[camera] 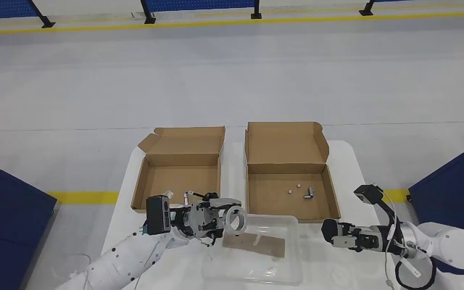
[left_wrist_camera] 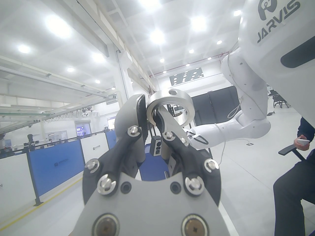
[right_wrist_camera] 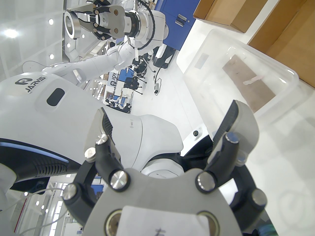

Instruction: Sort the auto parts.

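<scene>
At the table's [camera: 233, 174] near edge, the left gripper [left_wrist_camera: 149, 114] pinches the wall of a metal ring [left_wrist_camera: 169, 106], one finger through the hole and the other pressed on the outside. From above, the ring [camera: 235, 217] is raised off the table, over the left far corner of a clear plastic bin [camera: 297, 239]. To the bin's right, the right gripper [right_wrist_camera: 169, 116] hangs with its jaws spread and nothing between them. A flat brown cardboard piece [camera: 254, 243] lies in the bin. Beyond the bin stand two open cardboard boxes: the left box [camera: 176, 181] and the right box [camera: 275, 206], which holds small metal parts [camera: 309, 193].
</scene>
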